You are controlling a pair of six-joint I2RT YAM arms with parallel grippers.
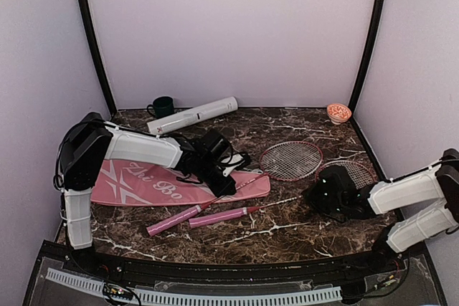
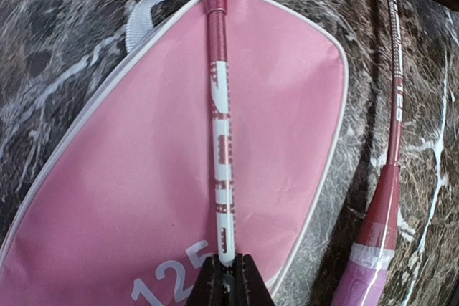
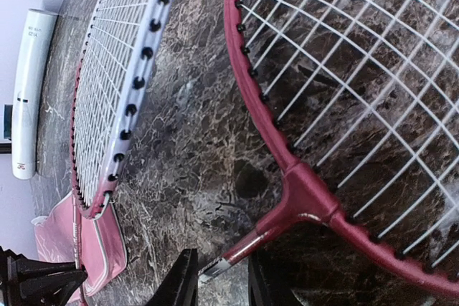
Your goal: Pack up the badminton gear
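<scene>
Now the left gripper is pinching shut on the shaft of one red-framed racket above the pink racket-shaped bag. The right gripper is straddling the second racket at its shaft; whether it is gripping is unclear.

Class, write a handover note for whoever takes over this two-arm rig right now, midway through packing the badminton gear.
Left pincer: shut on the shaft of one racket, which lies across the pink bag.
Right pincer: open, straddling the other racket at its shaft near the head; that racket rests on the table.
White tube: at the back of the table. No shuttlecocks in view.
Done: nothing packed yet.
Left: probably get both rackets into the bag, then deal with the tube.
</scene>
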